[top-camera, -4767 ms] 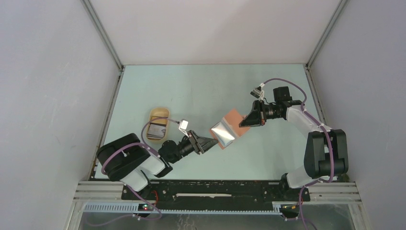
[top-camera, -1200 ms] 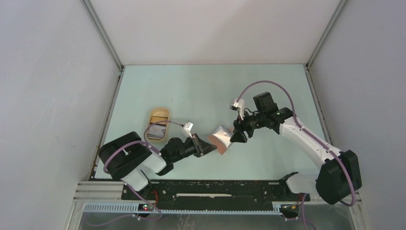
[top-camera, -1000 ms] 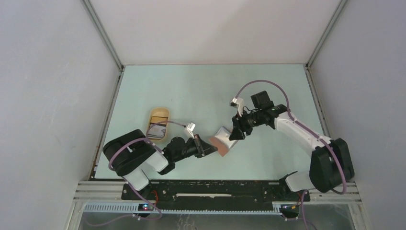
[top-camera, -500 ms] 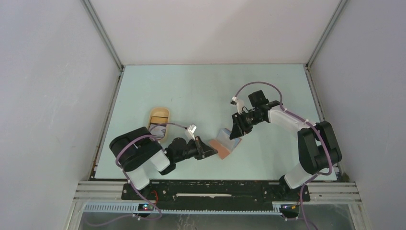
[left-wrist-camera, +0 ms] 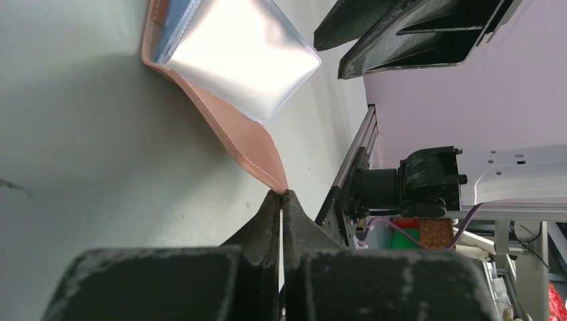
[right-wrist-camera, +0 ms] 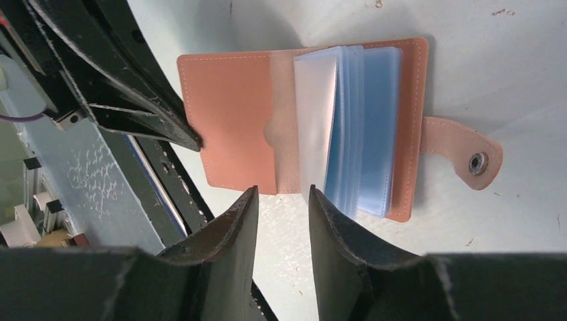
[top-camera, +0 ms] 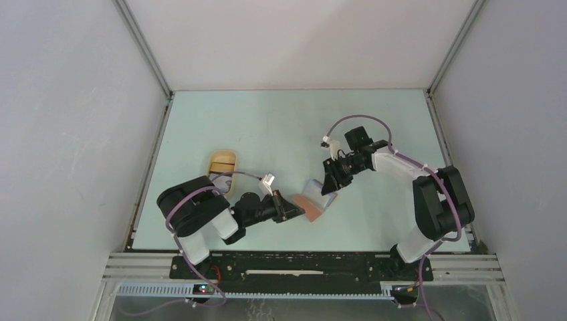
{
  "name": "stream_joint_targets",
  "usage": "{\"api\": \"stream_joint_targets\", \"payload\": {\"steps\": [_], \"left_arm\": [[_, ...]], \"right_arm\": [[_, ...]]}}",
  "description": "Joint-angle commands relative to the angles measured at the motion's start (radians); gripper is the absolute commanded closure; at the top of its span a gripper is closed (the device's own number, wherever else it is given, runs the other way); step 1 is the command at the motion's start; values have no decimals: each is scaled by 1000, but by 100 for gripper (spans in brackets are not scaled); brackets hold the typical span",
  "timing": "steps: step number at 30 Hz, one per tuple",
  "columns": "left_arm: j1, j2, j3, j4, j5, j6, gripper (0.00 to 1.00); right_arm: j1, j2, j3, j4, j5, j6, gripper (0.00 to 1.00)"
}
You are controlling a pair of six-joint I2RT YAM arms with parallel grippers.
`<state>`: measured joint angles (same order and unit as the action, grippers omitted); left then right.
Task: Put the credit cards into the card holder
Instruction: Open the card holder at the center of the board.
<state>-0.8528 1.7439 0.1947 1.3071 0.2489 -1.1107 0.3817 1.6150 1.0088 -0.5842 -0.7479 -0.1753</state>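
Card holder (right-wrist-camera: 234, 114) lies open on the surface (top-camera: 267, 127). Your left fingers (left-wrist-camera: 271, 214) clench its cover corner. Your right fingers (right-wrist-camera: 231, 227) stand parted over the sleeves (right-wrist-camera: 374, 127), apparently grasping nothing. No cards visible inside; loading all remains.

Robotics lab, purpose-built test cell. Pale green tabletop (top-camera: 281, 127) boxed in by plain grey panels (top-camera: 73, 134) with aluminium corner profiles (top-camera: 144, 50). Left arm (top-camera: 200, 214) and right arm (top-camera: 434, 200) bolted to an aluminium extrusion rail (top-camera: 301, 264) at the near edge, with a slotted cable duct (top-camera: 154, 289) below it. Purple cables (top-camera: 361, 120) loop along both arms, and a small board with red and green status lights (top-camera: 202, 289) sits by the duct. Left wrist view shows more metal framing (left-wrist-camera: 354, 160) and loose wiring (left-wrist-camera: 401, 227) past the table edge. All bench-rig hardware
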Motion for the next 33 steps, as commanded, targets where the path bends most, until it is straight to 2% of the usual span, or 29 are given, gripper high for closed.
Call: {"api": "stream_joint_targets", "payload": {"steps": [1,11,33], "left_arm": [[-3,18,25,64,22,-12,100],[-3,20,24,70,20,-13,100],[-2,32,28,75,26,-15,100]], "right_arm": [[13,26,45,-19,37,6,58],[21,7,49,-20,125,-6,56],[15,67,56,-52,96,4,54]]}}
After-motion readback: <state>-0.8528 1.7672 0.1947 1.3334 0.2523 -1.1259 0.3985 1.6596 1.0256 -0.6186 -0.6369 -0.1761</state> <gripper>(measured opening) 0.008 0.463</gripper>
